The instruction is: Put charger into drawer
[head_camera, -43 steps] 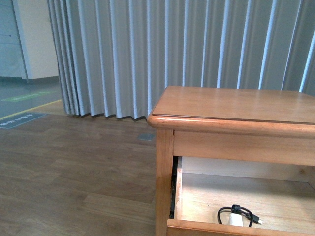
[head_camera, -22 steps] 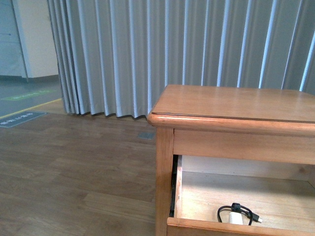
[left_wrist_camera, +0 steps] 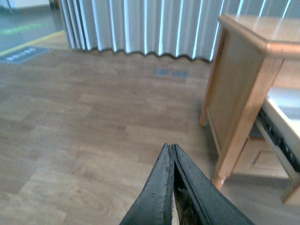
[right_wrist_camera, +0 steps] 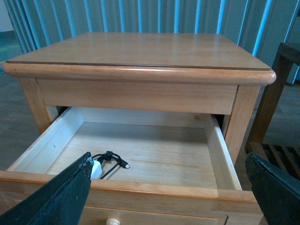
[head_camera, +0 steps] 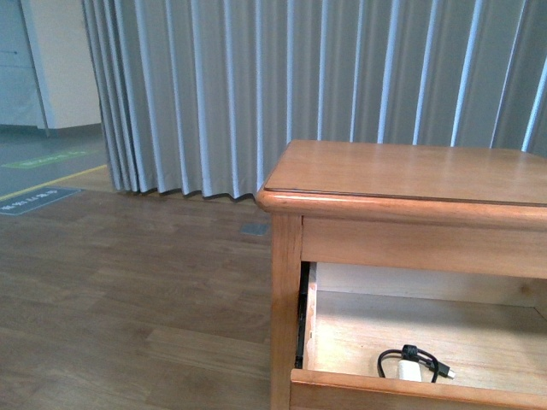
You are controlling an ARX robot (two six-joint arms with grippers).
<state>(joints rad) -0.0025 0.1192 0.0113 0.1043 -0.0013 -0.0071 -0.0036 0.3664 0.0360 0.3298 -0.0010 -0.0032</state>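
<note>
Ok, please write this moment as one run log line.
charger: inside drawer | drawer: open | left gripper: shut | right gripper: open

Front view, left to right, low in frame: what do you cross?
floor sign → grey floor plate → cabinet's corner leg → charger, lying in the open drawer.

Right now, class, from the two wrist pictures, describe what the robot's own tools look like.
The left tool has two long, dark grey-black fingers tapering to thin tips, matte and slightly scuffed. The right tool has the same dark, flat, wedge-shaped fingers. No cables, markings or arm links are visible.
</note>
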